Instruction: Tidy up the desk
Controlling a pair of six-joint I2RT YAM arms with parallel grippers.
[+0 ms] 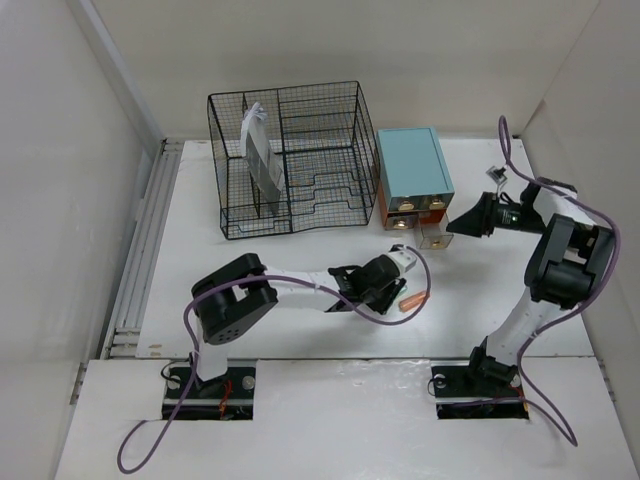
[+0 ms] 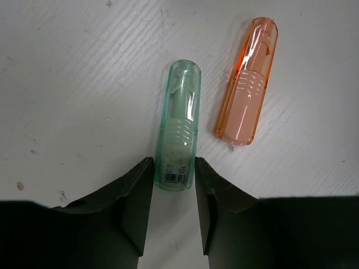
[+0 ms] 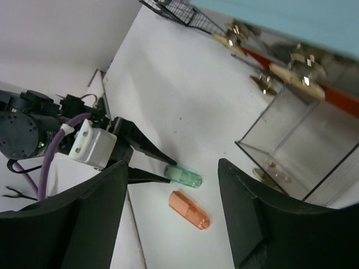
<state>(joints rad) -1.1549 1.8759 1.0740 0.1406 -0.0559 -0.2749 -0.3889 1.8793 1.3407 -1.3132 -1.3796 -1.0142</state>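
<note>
The white desk [image 1: 200, 290] lies flat under both my arms, stiff and matte, so I judge it a firm support for the small things on it. Toward the middle of its near edge my left pincer [image 2: 174, 168] pinches the green case [image 2: 180, 123] at its labelled end. The case looks light, hard and smooth, so it may slip, and a hold nearer its middle seems safer to me. The orange case [image 2: 248, 89] lies just beside it, and my right pincer [image 3: 171, 168] stands spread with nothing in it.

Bright, even overhead light leaves only faint soft shadows on the desk [image 1: 300, 335]; glare streaks the orange tube [image 2: 247, 84]; the right wrist view's near foreground is blurred
</note>
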